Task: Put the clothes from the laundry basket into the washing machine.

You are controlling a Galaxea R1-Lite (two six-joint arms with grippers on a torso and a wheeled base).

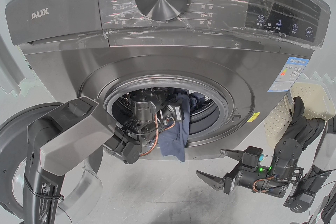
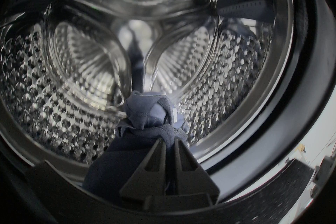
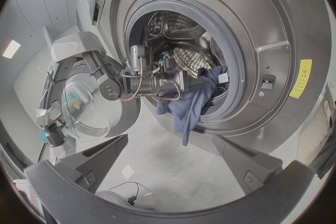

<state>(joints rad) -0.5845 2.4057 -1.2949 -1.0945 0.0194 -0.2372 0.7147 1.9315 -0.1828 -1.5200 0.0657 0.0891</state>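
Laundry corner, mid-load

Grey floor [image 1: 157, 196] runs under the open washing machine [image 1: 175, 60]. Left arm lies level through its mouth, left pincer [image 2: 168, 142] clenched on a blue garment [image 2: 143, 112] that droops below it over the rim. Right pincer [image 1: 210, 162] hangs released outside; laundry basket [image 1: 315, 95] behind it is cut off.

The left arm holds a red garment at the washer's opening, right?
No. The garment is dark blue, not red, as the right wrist view shows. The left gripper does hold it at the opening of the washer.
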